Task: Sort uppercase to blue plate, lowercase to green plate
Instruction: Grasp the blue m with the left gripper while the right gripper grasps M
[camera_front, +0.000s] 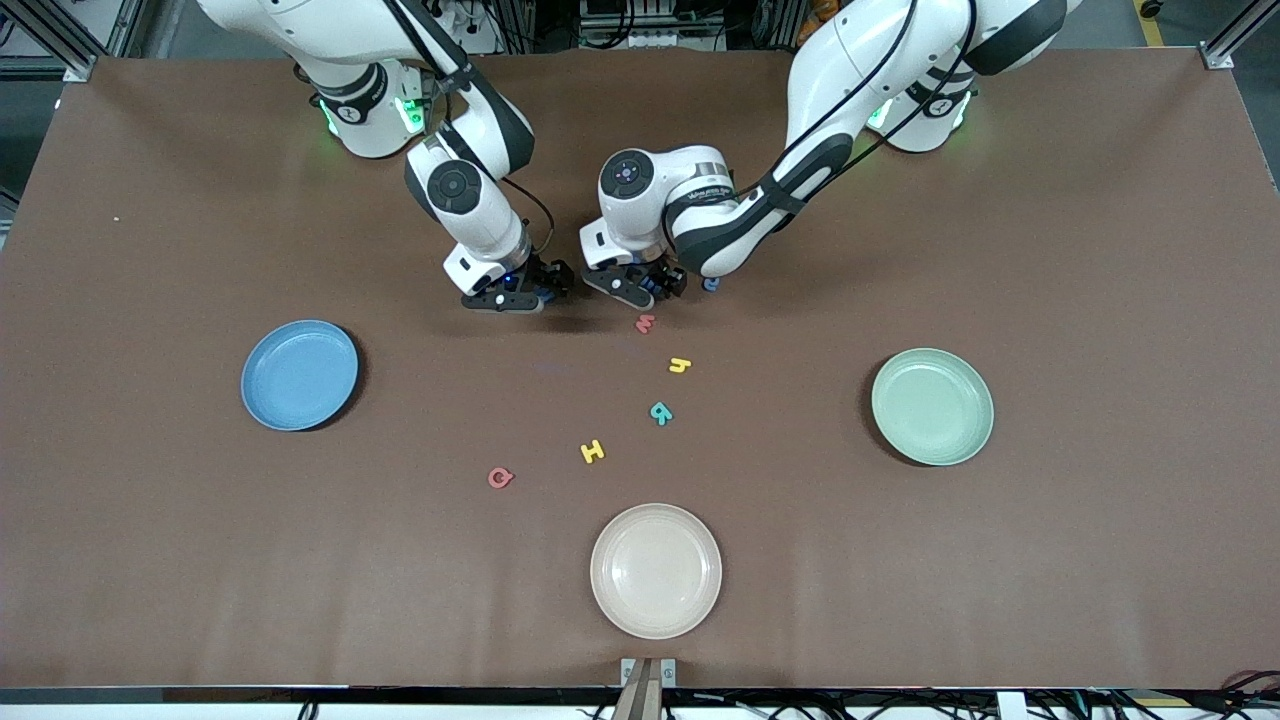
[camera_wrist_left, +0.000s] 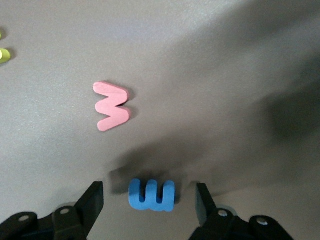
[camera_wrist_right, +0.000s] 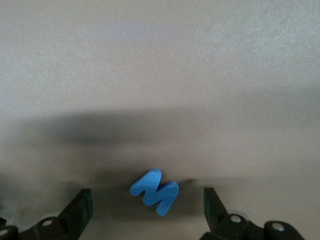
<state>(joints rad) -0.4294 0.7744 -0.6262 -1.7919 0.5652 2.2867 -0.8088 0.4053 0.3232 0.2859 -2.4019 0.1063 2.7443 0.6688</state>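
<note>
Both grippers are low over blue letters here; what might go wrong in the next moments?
1. The left gripper brackets the blue m with gaps either side; uneven contact might push it instead of gripping.
2. The blue M sits skewed between the right gripper's open fingers, so closing may twist or tip it.
3. In the front view the two grippers work side by side, so lifting together could bring them into contact.

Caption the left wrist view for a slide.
Left gripper open astride the blue m on the table, red m lying nearby.

Cream plate (camera_front: 655, 570) on brown table (camera_front: 1100, 300), front-camera edge, mid-table.
</note>
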